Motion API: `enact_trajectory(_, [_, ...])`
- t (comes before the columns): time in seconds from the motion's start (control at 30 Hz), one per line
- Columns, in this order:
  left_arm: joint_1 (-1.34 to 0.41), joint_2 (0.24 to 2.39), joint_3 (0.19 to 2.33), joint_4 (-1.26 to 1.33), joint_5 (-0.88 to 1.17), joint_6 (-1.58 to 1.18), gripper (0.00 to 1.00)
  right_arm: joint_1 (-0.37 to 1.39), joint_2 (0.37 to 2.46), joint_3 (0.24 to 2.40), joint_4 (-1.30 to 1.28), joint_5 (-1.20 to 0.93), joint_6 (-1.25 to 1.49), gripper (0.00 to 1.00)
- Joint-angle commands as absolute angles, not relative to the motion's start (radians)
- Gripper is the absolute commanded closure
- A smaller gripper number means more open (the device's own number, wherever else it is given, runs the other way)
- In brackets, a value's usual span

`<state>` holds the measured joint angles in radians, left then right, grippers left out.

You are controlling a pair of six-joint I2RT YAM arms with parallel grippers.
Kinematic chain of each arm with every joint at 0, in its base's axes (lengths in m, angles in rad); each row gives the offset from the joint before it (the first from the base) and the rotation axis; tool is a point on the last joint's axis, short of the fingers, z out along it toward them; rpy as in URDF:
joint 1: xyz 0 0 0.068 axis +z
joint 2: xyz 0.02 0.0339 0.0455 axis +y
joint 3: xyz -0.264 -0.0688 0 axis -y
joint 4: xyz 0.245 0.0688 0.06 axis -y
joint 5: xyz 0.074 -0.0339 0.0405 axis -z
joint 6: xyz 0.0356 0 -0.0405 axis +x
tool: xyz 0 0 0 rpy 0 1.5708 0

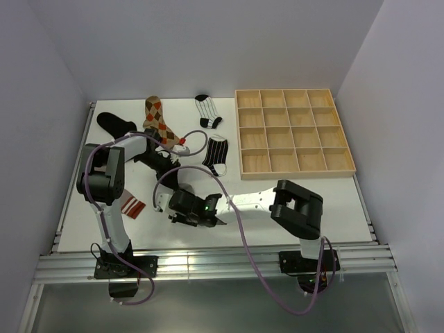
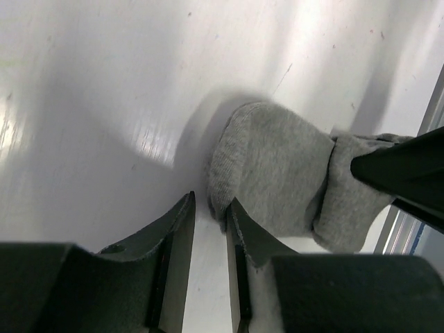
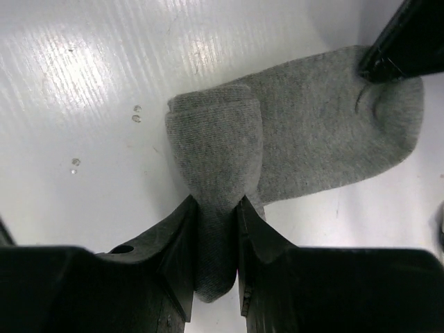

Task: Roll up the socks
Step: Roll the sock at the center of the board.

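My right gripper [image 3: 216, 205] is clamped on the folded-over end of the plain grey fabric sock [image 3: 312, 132], which lies on the white table [image 3: 83, 104] toward its near edge. My left gripper [image 2: 209, 208], fingers narrowly apart with the sock's edge between them, sits at the sock's other end.

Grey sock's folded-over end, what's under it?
The rest of the soft grey fabric sock shows beneath the fold, on the white table; the covered part is hidden.

Left hand [image 2: 210, 207] and right hand [image 3: 215, 202] crowd together over grey sock [image 3: 316, 139].
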<state>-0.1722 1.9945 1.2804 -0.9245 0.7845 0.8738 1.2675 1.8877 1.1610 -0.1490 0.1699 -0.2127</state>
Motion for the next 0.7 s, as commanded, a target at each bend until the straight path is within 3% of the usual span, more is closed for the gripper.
enact_trajectory(0.0, [-0.199,2.011,1.295,-0.868,0.772,0.841,0.70,1.194,1.897,1.233,-0.311,-0.071,-0.175,0.81])
enact_trajectory(0.3, [-0.202,1.953,1.296,-0.664,0.753,0.654,0.71,1.040,1.985,1.377,-0.501,-0.359,-0.152,0.81])
enact_trajectory(0.67, [-0.183,1.809,1.250,-0.404,0.660,0.419,0.55,0.950,2.086,1.477,-0.577,-0.557,-0.129,0.80])
